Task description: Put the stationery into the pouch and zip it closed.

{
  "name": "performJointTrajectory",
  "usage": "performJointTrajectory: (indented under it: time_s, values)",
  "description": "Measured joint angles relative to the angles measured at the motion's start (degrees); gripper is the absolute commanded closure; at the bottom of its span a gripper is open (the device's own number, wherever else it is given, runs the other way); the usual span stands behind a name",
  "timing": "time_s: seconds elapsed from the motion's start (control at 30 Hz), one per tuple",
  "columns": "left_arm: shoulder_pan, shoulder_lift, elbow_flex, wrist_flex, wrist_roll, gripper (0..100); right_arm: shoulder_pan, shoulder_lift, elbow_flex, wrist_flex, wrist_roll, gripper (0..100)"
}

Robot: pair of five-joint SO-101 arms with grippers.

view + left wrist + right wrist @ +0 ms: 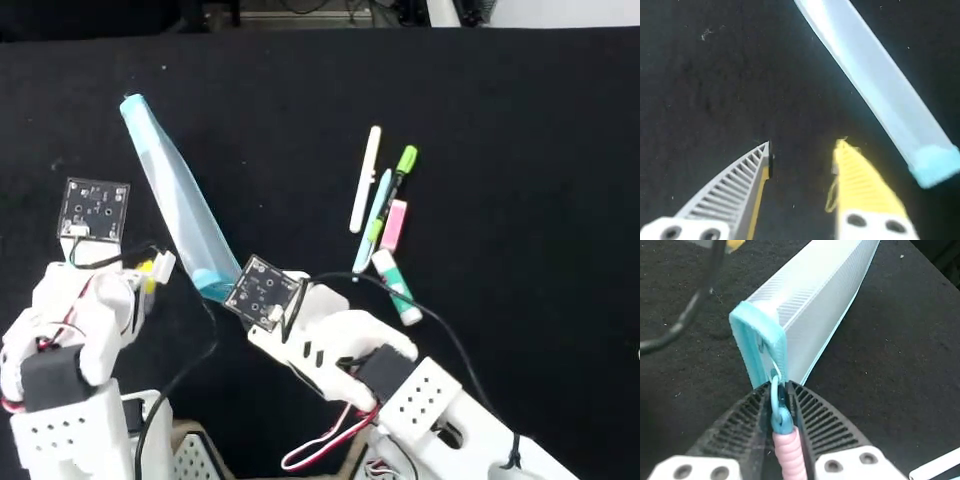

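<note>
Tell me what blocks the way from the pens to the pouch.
Nothing visible lies between the pens and the pouch, just bare black table. The right gripper is shut on the zipper pull at the pouch's near end, beside that path.

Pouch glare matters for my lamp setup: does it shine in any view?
Left wrist view: the pouch carries a broad pale sheen; right wrist view: light picks out its ribbed side without washout; high view: even light, no hot spot, no shadows on the black table.

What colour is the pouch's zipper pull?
Pink, on a turquoise-blue loop: the zipper pull shows best in the right wrist view.
</note>
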Motion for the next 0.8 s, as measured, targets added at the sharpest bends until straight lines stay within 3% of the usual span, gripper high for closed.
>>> performJointTrajectory:
  time_s: [0.17, 0.4, 0.8]
  values:
    - [6.9, -0.1, -3.9, 6.2, -0.4, 77, 0.0, 0.0, 0.0, 0.0, 0.0, 98.8]
    - [19.3, -0.4, -4.6, 7.4, -0.4, 77, 0.0, -0.4, 1.4, -0.2, 0.0, 98.8]
    - [21.8, -0.5, -0.6, 1.4, -0.4, 77, 0.0, -0.4, 1.4, -0.2, 0.0, 98.8]
